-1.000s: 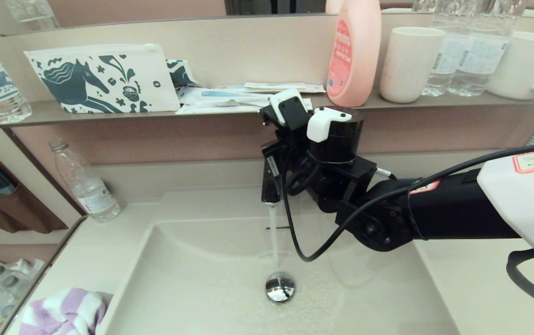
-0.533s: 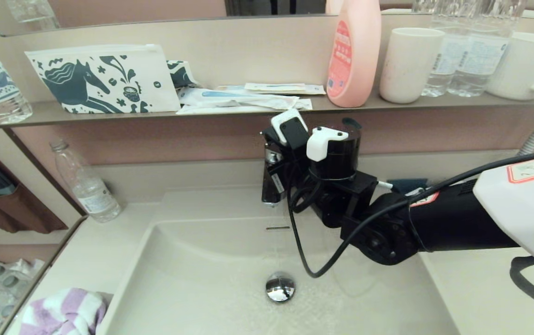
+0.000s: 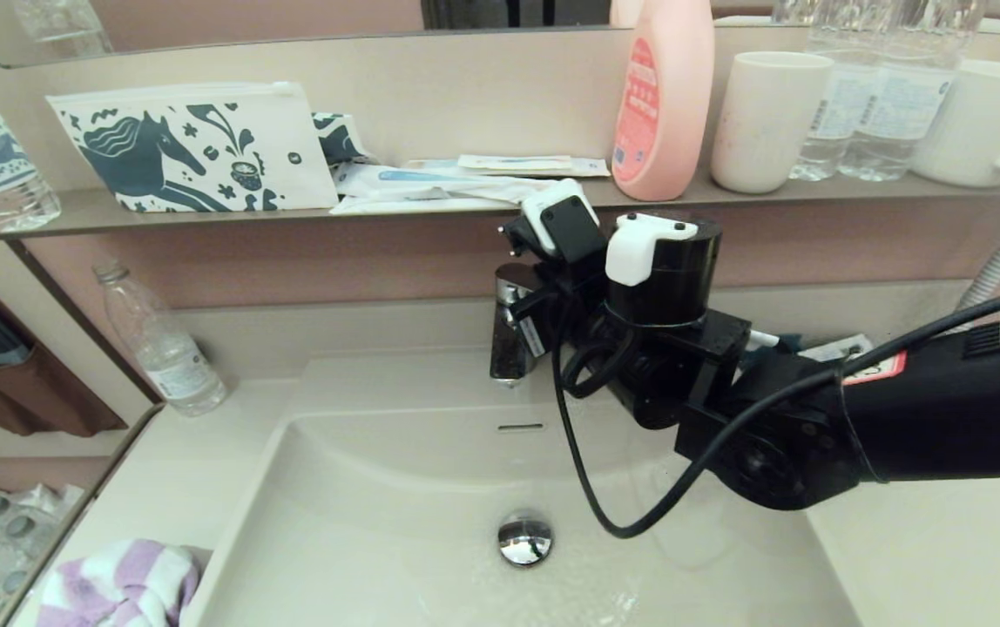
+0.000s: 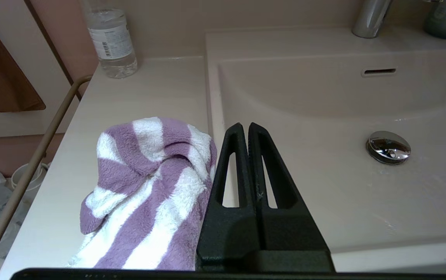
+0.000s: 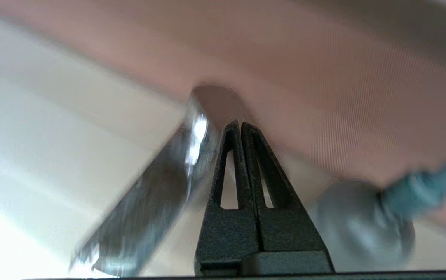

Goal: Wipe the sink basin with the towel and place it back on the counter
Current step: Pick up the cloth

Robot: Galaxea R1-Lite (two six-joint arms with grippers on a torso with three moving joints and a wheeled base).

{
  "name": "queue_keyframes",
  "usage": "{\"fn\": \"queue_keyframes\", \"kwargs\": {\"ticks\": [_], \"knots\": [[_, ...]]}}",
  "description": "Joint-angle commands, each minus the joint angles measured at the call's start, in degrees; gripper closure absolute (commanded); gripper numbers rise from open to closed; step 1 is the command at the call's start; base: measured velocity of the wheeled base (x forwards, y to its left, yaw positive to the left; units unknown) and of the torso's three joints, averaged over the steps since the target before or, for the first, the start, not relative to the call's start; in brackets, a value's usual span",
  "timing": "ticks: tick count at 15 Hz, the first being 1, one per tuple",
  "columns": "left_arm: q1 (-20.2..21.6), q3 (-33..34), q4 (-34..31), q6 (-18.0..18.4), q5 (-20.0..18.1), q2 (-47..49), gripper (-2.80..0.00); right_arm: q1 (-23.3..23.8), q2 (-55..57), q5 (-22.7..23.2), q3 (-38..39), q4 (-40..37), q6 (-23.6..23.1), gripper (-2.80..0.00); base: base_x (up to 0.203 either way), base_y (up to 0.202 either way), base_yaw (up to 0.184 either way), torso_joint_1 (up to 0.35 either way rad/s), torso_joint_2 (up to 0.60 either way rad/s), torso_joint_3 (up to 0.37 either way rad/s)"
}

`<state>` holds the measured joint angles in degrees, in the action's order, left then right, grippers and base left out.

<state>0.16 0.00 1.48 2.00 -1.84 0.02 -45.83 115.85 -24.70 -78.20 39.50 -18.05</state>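
Beside the wide rectangular beige sink basin [image 3: 361,522], on the smooth beige counter [image 3: 169,470] at its left rim, the small purple-and-white striped terry towel [image 4: 149,190] is seen lying bunched and untouched. Its pile is soft and looped, its stripes broad. The basin floor is wet around the round chrome drain plug [image 3: 524,537], and a small overflow slot [image 3: 520,428] is cut into the back wall. The left gripper [image 4: 245,130] is held just beside the towel, over the basin's left rim, its black fingers pressed together on nothing. The right gripper [image 5: 239,126], likewise closed and empty, is placed at the chrome faucet [image 3: 510,335] behind the basin; the black right arm [image 3: 814,418] and its cable are stretched across the basin's right half. A clear plastic bottle [image 3: 160,344] with an unreadable label stands on the counter behind the towel. On the grey-brown shelf [image 3: 73,218] above the faucet are set a white pouch with dark blue horse print [image 3: 195,148], a pink bottle [image 3: 664,96] whose red label cannot be read, and a white cup [image 3: 766,117].
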Motion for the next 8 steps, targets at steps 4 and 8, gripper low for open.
{"fn": "queue_keyframes", "kwargs": {"ticks": [4, 8], "knots": [[0.0, 0.0, 0.0, 0.0, 0.0, 0.0, 0.00, -2.3, -15.5, -1.8, 17.4, 0.7, 0.9, 0.00, 0.000, 0.000, 0.000, 0.000, 0.00, 0.000], [0.0, 0.0, 0.0, 0.0, 0.0, 0.0, 0.00, 6.1, -33.9, -1.8, 36.1, 0.5, 1.7, 0.00, 0.000, 0.000, 0.000, 0.000, 0.00, 0.000]]}}
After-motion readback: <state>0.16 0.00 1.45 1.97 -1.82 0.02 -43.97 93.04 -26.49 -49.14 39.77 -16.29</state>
